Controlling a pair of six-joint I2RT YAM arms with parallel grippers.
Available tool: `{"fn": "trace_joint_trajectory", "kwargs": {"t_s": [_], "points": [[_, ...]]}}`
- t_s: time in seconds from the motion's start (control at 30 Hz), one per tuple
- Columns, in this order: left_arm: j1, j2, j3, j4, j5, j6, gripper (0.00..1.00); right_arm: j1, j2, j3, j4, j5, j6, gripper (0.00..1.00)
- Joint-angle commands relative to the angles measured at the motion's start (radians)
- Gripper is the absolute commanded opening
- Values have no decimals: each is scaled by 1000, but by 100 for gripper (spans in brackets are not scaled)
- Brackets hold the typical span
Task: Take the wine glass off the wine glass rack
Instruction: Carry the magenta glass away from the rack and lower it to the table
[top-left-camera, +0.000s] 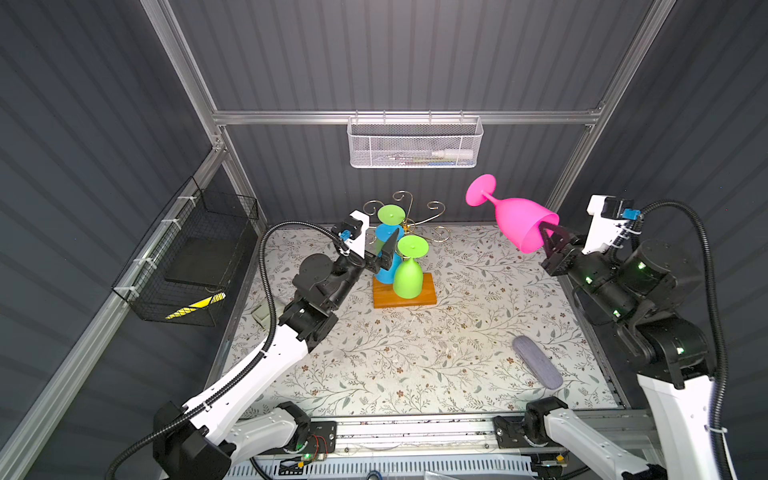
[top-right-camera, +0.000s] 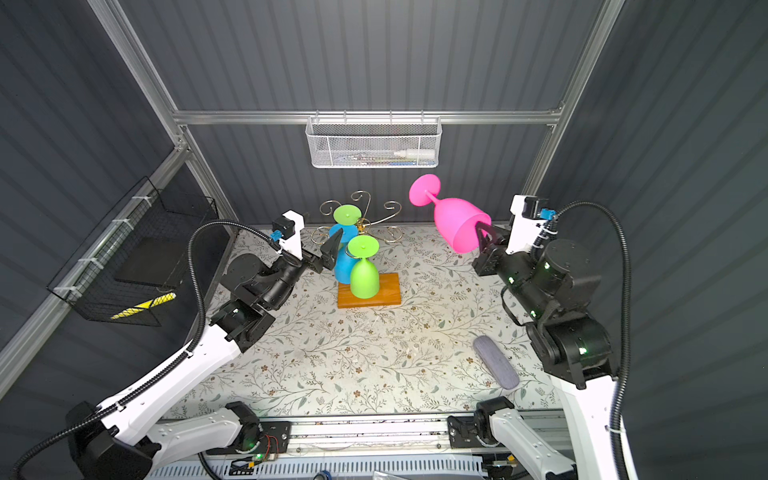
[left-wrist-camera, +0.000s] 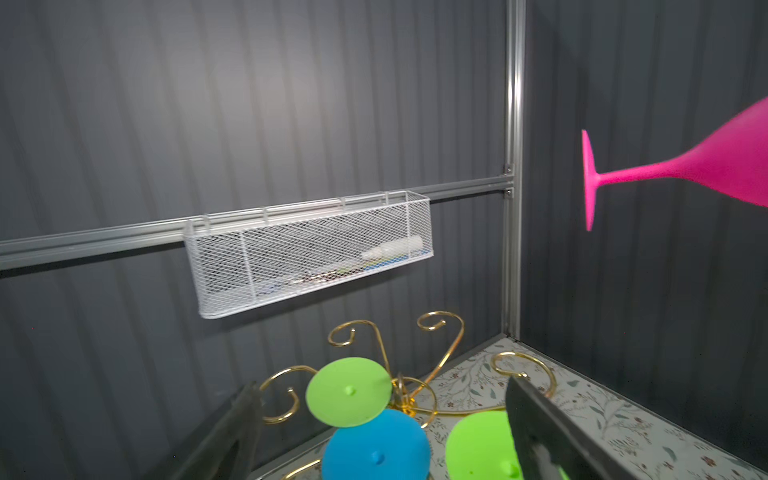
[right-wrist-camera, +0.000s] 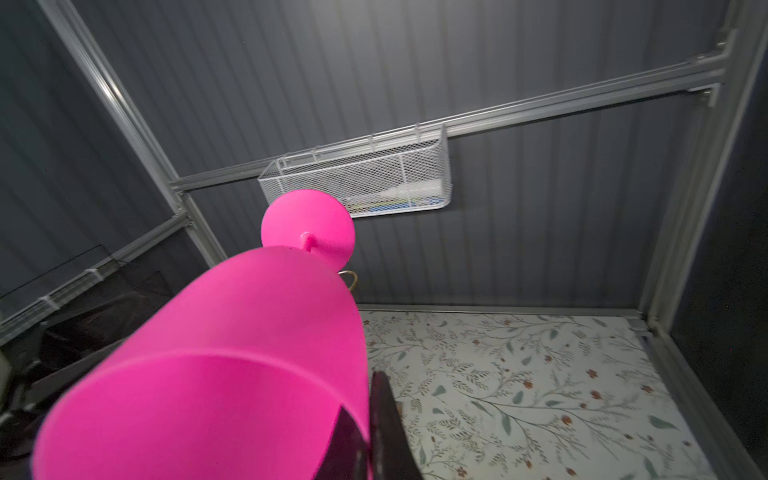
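The right tool (top-left-camera: 545, 227) is pinched on the rim of the pink wine glass (top-left-camera: 519, 220), one jaw inside the bowl and one outside. It holds the glass in the air, tilted, with the foot pointing away from the tool, well apart from the wine glass rack (top-left-camera: 384, 298). The left tool (top-left-camera: 386, 251) has its jaws spread wide and grips nothing, close beside the blue wine glass (top-left-camera: 386, 272) and green wine glasses (top-left-camera: 409, 276) hanging bowl-down on the rack.

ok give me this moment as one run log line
right gripper: shut on pink glass rim, off rack | left gripper: open at rack
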Motion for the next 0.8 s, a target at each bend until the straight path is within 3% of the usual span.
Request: {"fn": "trace_joint_trajectory", "kwargs": {"t_s": [0.0, 0.2, 0.33, 0.77], "points": [[1, -57, -29, 72, -155, 62, 95, -8, 60, 29, -198, 198, -78, 0], [2, -146, -89, 80, -263, 78, 97, -13, 204, 54, -319, 270, -116, 0], [1, -197, -111, 46, -295, 78, 97, -15, 346, 84, -341, 249, -129, 0], [1, -319, -162, -60, -374, 57, 98, -33, 885, 386, -461, 214, -204, 0]]}}
